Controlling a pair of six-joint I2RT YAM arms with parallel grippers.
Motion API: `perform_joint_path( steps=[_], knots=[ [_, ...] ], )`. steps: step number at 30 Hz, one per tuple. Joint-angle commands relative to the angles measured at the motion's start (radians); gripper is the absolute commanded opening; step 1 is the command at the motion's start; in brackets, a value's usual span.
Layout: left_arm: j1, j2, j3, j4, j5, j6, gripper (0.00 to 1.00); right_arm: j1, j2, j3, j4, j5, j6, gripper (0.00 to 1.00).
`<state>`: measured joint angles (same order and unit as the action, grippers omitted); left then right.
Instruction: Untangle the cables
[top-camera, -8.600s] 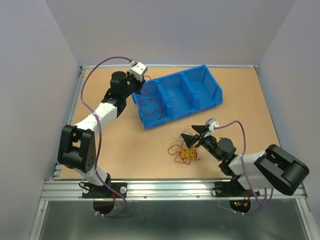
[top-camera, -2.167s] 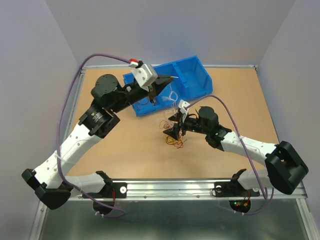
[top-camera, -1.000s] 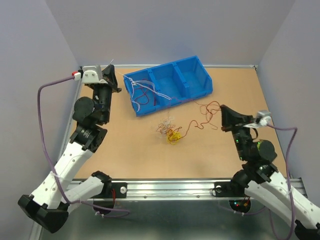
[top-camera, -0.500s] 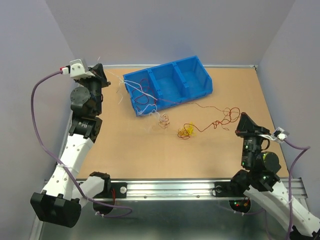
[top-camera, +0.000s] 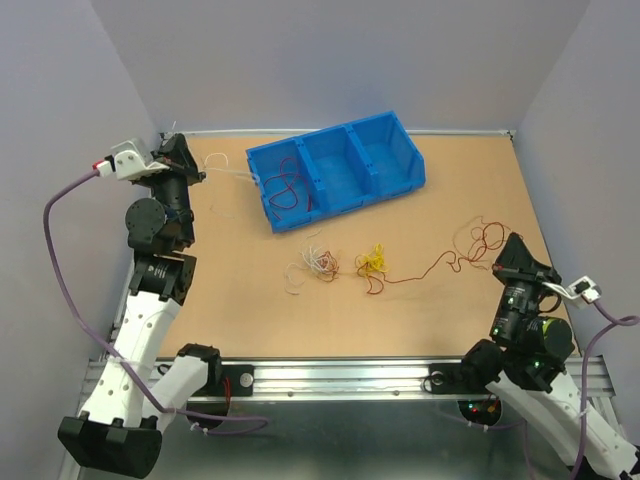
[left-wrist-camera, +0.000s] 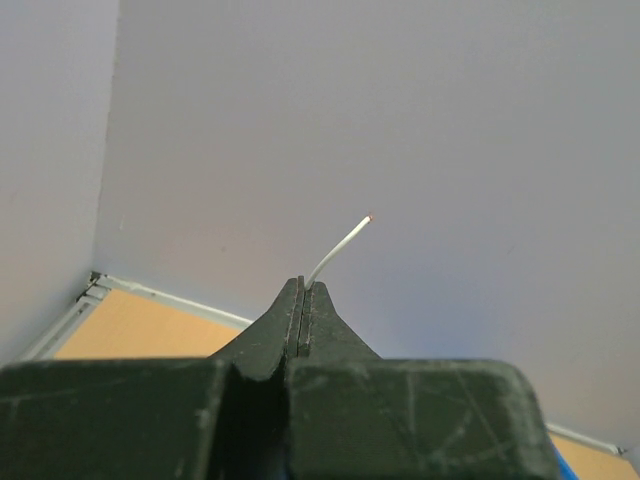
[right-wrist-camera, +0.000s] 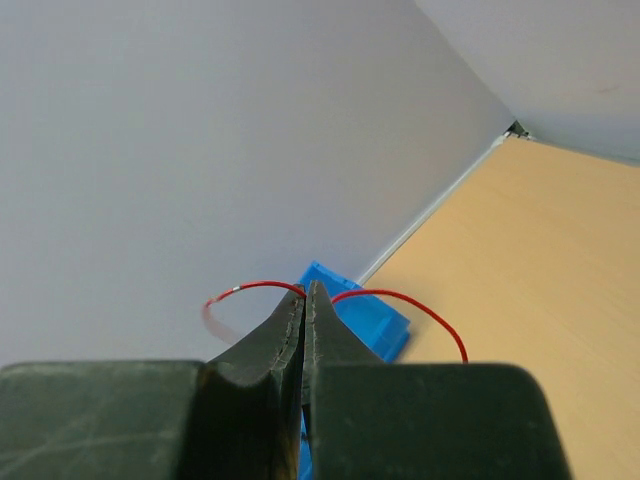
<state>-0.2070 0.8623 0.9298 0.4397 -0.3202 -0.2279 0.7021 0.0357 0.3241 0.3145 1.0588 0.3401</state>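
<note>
Both jaws are closed tight. The left gripper (left-wrist-camera: 302, 287) pinches a white wire (left-wrist-camera: 340, 243); the right gripper (right-wrist-camera: 305, 290) pinches a red wire (right-wrist-camera: 390, 292) (trailing to a yellow tangle (top-camera: 372, 261)).

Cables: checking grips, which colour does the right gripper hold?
The red cable, pinched in the right gripper; the left gripper holds a white cable; the yellow cable lies ungripped.

The left gripper (top-camera: 185, 165) at the far left holds a white wire (top-camera: 225, 173) running to the blue bin (top-camera: 350, 204); a red wire (top-camera: 440, 262) stretches from the yellow tangle (top-camera: 372, 262) to the right gripper (top-camera: 514, 245); white curls (top-camera: 315, 262) lie on the table (top-camera: 250, 300)
</note>
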Motion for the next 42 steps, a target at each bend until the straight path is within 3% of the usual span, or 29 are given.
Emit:
perform_joint_path(
  steps=[1,8,17,20,23,26,27,30,35,39,42],
  knots=[
    [0.004,-0.048,-0.035,0.106,0.027,-0.019,0.00,0.002,0.027,-0.002,0.024,-0.043,-0.010,0.00],
    [0.004,-0.029,-0.068,0.191,0.283,-0.013,0.00,0.002,0.078,0.010,0.047,-0.330,-0.102,0.01],
    [-0.005,0.090,-0.032,0.218,0.452,-0.022,0.00,0.004,0.368,0.111,0.025,-0.506,-0.157,0.04],
    [-0.048,0.144,-0.032,0.267,0.487,-0.031,0.00,0.002,0.490,0.154,0.024,-0.572,-0.168,0.04],
    [-0.194,0.230,0.003,0.268,0.446,0.048,0.00,0.002,0.599,0.196,0.024,-0.739,-0.184,0.05],
    [-0.241,0.320,0.046,0.269,0.431,0.090,0.00,0.002,0.677,0.223,0.026,-0.876,-0.207,0.22],
    [-0.249,0.340,0.059,0.263,0.449,0.088,0.00,0.002,0.732,0.245,0.024,-0.963,-0.213,0.40],
    [-0.252,0.394,0.093,0.222,0.461,0.076,0.00,0.002,0.815,0.283,0.026,-1.033,-0.222,0.64],
    [-0.253,0.394,0.076,0.220,0.423,0.093,0.00,0.004,0.929,0.286,0.147,-0.955,-0.227,0.79],
    [-0.252,0.371,0.053,0.220,0.412,0.098,0.00,-0.004,1.111,0.378,0.182,-0.776,-0.251,0.81],
    [-0.256,0.339,0.029,0.220,0.403,0.098,0.00,-0.074,1.297,0.495,0.184,-0.784,-0.240,0.81]
  ],
)
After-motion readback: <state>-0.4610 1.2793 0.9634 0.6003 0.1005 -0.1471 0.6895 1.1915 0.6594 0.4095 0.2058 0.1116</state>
